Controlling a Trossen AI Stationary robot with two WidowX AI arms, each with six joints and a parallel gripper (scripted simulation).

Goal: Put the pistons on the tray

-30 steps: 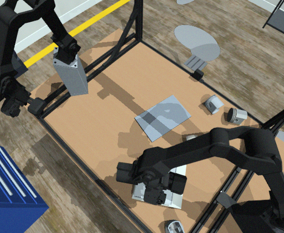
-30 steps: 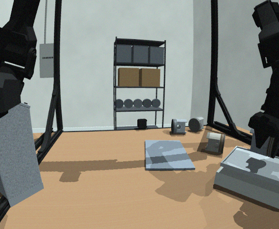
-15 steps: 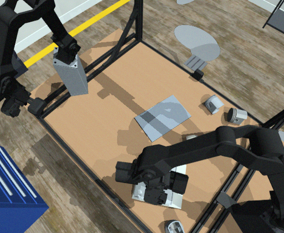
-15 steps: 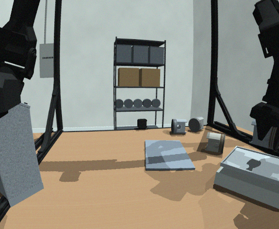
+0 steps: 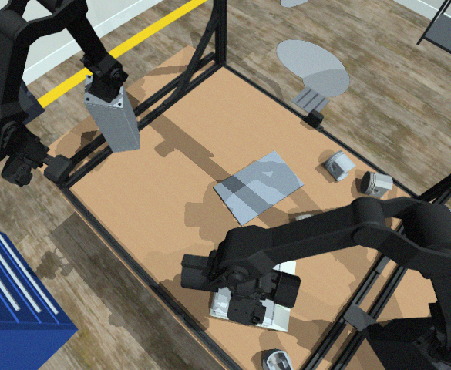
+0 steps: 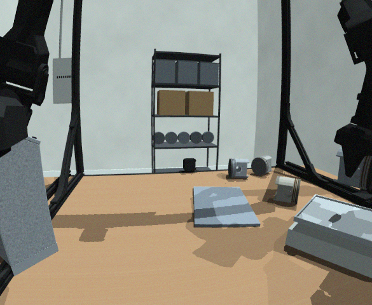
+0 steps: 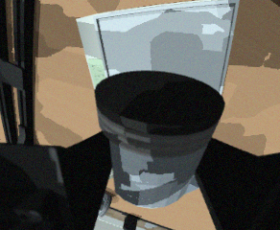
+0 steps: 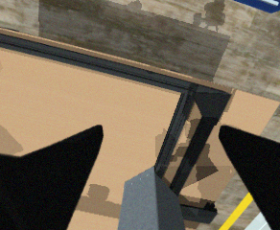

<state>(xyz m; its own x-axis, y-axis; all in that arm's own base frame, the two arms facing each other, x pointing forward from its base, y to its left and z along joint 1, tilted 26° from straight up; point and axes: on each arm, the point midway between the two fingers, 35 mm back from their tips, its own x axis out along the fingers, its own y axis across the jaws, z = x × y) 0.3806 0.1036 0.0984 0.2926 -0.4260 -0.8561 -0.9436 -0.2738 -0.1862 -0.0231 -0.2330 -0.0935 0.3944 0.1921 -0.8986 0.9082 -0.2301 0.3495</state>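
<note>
My left gripper (image 5: 253, 308) (image 6: 360, 167) (image 7: 151, 131) is shut on a grey piston (image 7: 154, 163) (image 6: 344, 172) and holds it upright in the air, clear above the white weighing scale (image 5: 285, 316) (image 6: 340, 226) (image 7: 154, 38). The flat steel tray (image 5: 257, 186) (image 6: 223, 206) lies bare mid-table. Two pistons (image 5: 338, 165) (image 5: 376, 183) (image 6: 238, 168) (image 6: 261, 164) lie by the far right edge. A third piston (image 5: 303, 216) (image 6: 286, 190) lies near the tray, partly hidden by the left arm. Another piston (image 5: 277, 360) lies at the near corner. My right gripper (image 5: 103, 85) (image 8: 160, 130) is open and empty, high over the left side.
A tall grey block (image 5: 113, 119) (image 6: 14, 203) (image 8: 151, 203) stands just under the right arm's base by the table's left edge. A small black cube (image 5: 314, 118) (image 6: 189, 164) sits at the far edge. Black frame posts ring the table. A blue container (image 5: 14, 311) stands on the floor.
</note>
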